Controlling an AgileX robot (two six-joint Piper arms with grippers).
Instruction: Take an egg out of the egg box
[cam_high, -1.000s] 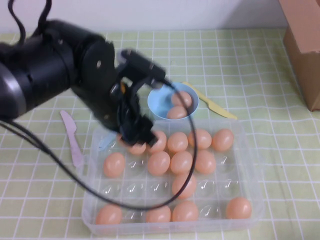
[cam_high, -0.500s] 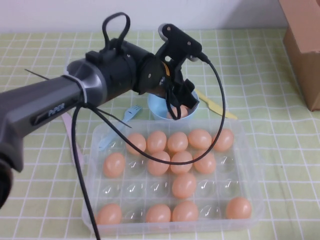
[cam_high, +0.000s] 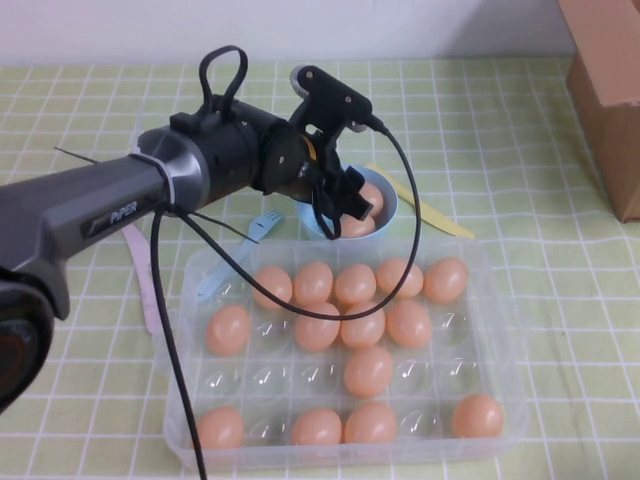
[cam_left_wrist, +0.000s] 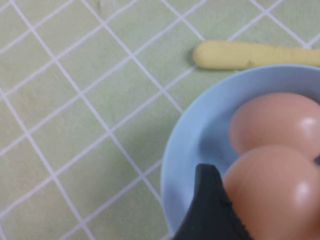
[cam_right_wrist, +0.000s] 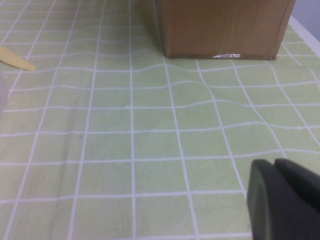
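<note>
The egg box (cam_high: 505, 340) is a clear tray at the table's front with several peach eggs in its cups, such as one egg (cam_high: 369, 370). Behind it, a light-blue bowl (cam_high: 388, 192) (cam_left_wrist: 192, 135) holds three eggs. My left gripper (cam_high: 345, 207) (cam_left_wrist: 262, 167) hangs low in the bowl, open, straddling one egg (cam_left_wrist: 275, 195) (cam_high: 352, 228). One black finger (cam_left_wrist: 210, 210) stands right against that egg's side. Another egg (cam_left_wrist: 272, 125) lies just behind. My right gripper (cam_right_wrist: 275, 165) shows only in its wrist view, shut and holding nothing above the cloth.
A yellow plastic knife (cam_high: 430, 212) (cam_left_wrist: 255, 54) lies just beyond the bowl. A blue fork (cam_high: 240, 250) and a pink knife (cam_high: 145, 275) lie left of the egg box. A cardboard box (cam_high: 605, 90) (cam_right_wrist: 225, 25) stands at the back right.
My left arm swung from above the egg box's back-left corner to the bowl and lowered an egg from the box there. The other eggs in the box and the bowl stayed put.
</note>
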